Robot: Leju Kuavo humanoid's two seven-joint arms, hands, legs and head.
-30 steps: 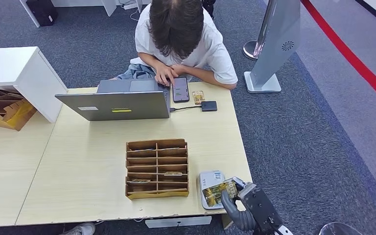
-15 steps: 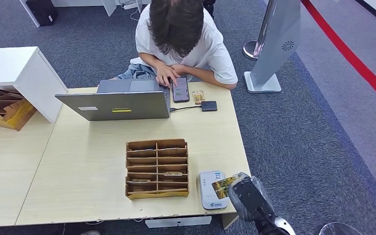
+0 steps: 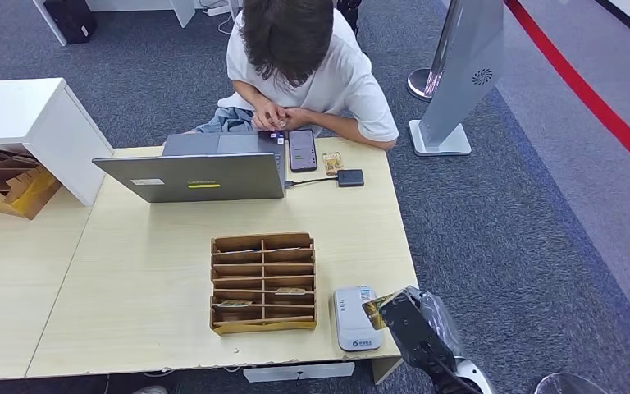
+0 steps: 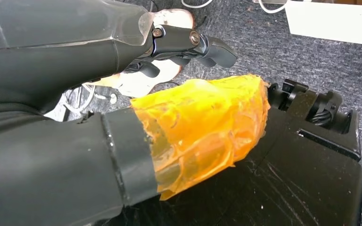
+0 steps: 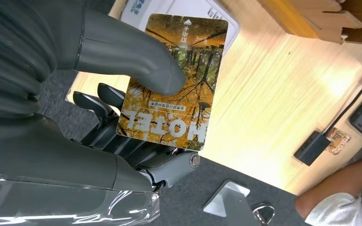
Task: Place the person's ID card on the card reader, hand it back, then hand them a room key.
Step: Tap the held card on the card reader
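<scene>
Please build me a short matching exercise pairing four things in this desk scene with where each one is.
Things:
1. card
2. card reader
3. phone
4. wooden organizer

Places:
A. on the table beside the laptop, in front of the person
B. mid-table, left of the white reader
C. held in the right hand
D. near the table's front edge, by the right hand

Pairs: 1-C, 2-D, 3-A, 4-B
</scene>
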